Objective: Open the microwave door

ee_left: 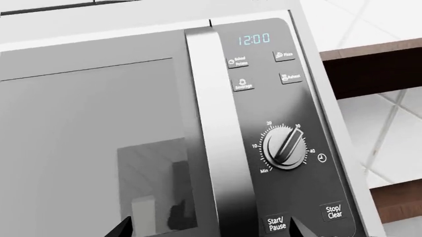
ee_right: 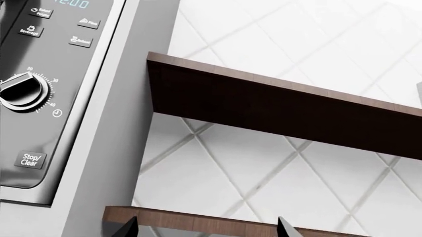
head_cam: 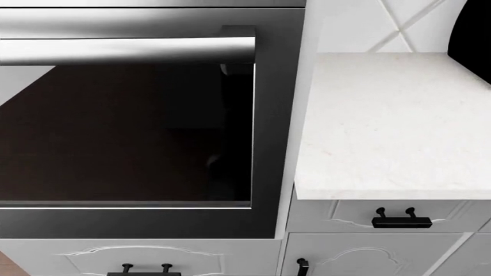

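Clearly, the microwave door (ee_left: 99, 138) is shut, seen in the left wrist view beside the control panel (ee_left: 283, 123). Its vertical handle (ee_left: 214, 128), a stiff smooth metal bar between window and dial (ee_left: 285, 148), is judged the place to grip; a rigid hinged swing with some latch resistance is expected, and slipping is possible. The left tool (ee_left: 209, 228) is spread apart, tips straddling the handle's lower end, not touching. The right tool (ee_right: 207, 228) is also apart, facing the shelves (ee_right: 283, 108) beside the microwave. The hinge side is cut off; the microwave is absent from the head view.
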### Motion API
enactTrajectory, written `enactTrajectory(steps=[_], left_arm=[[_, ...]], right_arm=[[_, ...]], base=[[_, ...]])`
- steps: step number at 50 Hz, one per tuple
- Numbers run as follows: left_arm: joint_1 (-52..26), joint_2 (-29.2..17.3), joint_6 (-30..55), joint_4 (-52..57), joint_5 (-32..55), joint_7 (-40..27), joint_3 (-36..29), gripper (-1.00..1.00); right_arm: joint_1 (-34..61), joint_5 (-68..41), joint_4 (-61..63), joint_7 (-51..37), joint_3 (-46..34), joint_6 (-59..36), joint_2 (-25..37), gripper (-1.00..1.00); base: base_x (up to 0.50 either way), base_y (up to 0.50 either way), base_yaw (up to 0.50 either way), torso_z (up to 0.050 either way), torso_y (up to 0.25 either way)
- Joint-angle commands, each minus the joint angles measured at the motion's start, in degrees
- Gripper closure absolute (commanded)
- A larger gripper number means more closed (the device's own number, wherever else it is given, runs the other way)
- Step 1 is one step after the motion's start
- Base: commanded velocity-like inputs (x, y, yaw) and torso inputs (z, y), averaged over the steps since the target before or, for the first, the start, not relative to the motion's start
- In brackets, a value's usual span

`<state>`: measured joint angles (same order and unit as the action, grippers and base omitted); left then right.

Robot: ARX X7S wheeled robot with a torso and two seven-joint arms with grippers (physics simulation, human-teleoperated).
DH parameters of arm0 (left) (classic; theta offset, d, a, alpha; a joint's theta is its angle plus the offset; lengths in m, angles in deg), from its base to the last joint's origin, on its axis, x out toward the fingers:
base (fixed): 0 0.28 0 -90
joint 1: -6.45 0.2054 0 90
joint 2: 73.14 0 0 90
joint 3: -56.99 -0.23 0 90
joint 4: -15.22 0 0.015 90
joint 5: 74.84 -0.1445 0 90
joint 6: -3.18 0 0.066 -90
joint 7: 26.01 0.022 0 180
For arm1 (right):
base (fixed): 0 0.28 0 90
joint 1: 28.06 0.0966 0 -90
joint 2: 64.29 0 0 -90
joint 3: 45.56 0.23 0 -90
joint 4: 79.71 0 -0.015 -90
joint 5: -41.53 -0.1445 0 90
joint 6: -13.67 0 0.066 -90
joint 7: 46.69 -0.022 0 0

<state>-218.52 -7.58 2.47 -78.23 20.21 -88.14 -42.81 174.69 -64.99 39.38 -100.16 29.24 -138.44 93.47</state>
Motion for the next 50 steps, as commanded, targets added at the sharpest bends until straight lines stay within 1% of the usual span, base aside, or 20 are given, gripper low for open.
enactTrajectory(steps=[1, 2, 4, 6, 10, 14, 21, 29, 35, 40, 46, 47, 50], left_arm=[[-0.02, 12.37, -1.69, -4.78, -37.41, 27.63, 2.64, -1.00], [0.04, 14.10, -7.74, -10.25, -42.04, 31.73, -1.09, -1.00], [0.11, 16.30, -14.17, -16.93, -46.78, 36.08, -4.18, -1.00], [0.10, 17.50, -16.56, -20.00, -49.36, 38.24, -4.96, -1.00], [0.19, 18.76, -18.54, -22.98, -52.39, 40.65, -5.75, -1.00], [0.98, 19.28, -19.67, -24.12, -53.89, 41.50, -6.90, -1.00], [1.31, 18.43, -24.34, -28.58, -59.24, 44.29, -13.47, -1.00], [0.30, 18.03, -27.71, -33.84, -64.27, 46.88, -16.96, -1.00], [1.61, 17.57, -30.02, -35.95, -66.74, 47.80, -18.17, -1.00], [2.73, 17.46, -34.87, -41.79, -68.83, 48.88, -19.16, -1.00], [6.30, 16.34, -36.43, -39.25, -68.48, 47.09, -17.78, -1.00], [6.72, 16.22, -36.20, -38.84, -68.25, 46.85, -17.50, 1.00], [7.29, 15.89, -35.40, -37.61, -67.55, 46.19, -16.60, 1.00]], right_arm=[[-3.91, 1.83, 1.51, 1.51, 1.37, 1.25, 1.63, -1.00], [-5.84, 2.35, 2.33, 2.05, 2.14, 2.06, 2.50, -1.00], [-8.41, 3.06, 3.24, 2.80, 3.20, 3.22, 3.59, -1.00], [-9.62, 3.41, 3.65, 3.08, 3.69, 3.81, 3.96, -1.00], [-10.83, 3.76, 3.96, 3.34, 4.11, 4.39, 4.19, -1.00], [-11.76, 3.74, 4.23, 3.54, 4.61, 4.82, 4.68, -1.00], [-14.41, 4.12, 4.85, 4.07, 5.78, 6.15, 5.53, -1.00], [-16.78, 4.72, 5.25, 4.68, 6.87, 7.30, 6.15, -1.00], [-17.68, 4.91, 5.53, 4.88, 7.19, 7.59, 6.32, -1.00], [-20.39, 5.56, 6.18, 5.26, 8.26, 8.70, 7.03, -1.00], [-18.30, 5.18, 6.13, 5.06, 7.31, 7.21, 6.72, -1.00], [-17.78, 5.09, 6.11, 4.96, 7.08, 6.91, 6.54, -1.00], [-17.75, 5.13, 6.24, 4.88, 6.99, 6.82, 6.40, -1.00]], base=[[0.00, 0.00, 0.00, 0.000, 0.000], [0.00, 0.00, 0.00, 0.000, 0.000], [0.00, 0.00, 0.00, 0.000, 0.000], [0.00, 0.00, 0.00, 0.000, 0.000], [0.00, 0.00, 0.00, 0.000, 0.000], [0.00, 0.00, 0.00, 0.000, 0.000], [0.00, 0.00, 0.00, 0.000, 0.000], [0.00, 0.00, 0.00, 0.000, 0.000], [0.00, 0.00, 0.00, 0.000, 0.000], [0.00, 0.00, 0.00, 0.000, 0.000], [0.00, 0.00, 0.00, 0.000, 0.000], [0.00, 0.00, 0.00, 0.000, 0.000], [0.00, 0.00, 0.00, 0.000, 0.000]])
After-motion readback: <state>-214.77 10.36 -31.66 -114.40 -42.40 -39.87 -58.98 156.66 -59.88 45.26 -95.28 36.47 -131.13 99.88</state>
